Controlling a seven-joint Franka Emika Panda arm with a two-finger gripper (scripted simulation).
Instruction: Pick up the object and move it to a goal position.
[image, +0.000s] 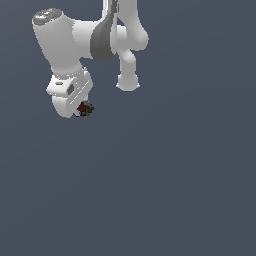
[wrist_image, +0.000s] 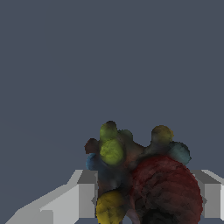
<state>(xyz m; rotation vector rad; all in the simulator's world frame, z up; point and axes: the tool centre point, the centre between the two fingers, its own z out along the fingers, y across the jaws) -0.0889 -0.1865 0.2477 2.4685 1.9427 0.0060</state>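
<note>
My pincer sits in the upper left of the exterior view, at the low end of my white arm, and its fingers stand wide apart, one on either side of the object. In that view the object is a tiny dark lump with red and green flecks, poking out at the lower right corner of the white head. In the wrist view it fills the lower middle of the frame: a knobbly cluster with yellow-green bumps, a bluish bump or two and one large dark red ball, with a grey finger close on one side and the other finger showing past the red ball on the far side.

Nothing else shows around it, only the flat grey-blue background. No goal marker is visible in either view, so I cannot tell how far I am from it, nor whether the object is lifted or resting on something.

I judge the grip the weak point. The lump is bumpy and rounded, so the fingers likely bear on a few knobs rather than flat faces. A quick swing or a sudden stop could twist it between the pads or squeeze it out. It also seems to sit near the fingertips, which leaves little margin if it slides
</note>
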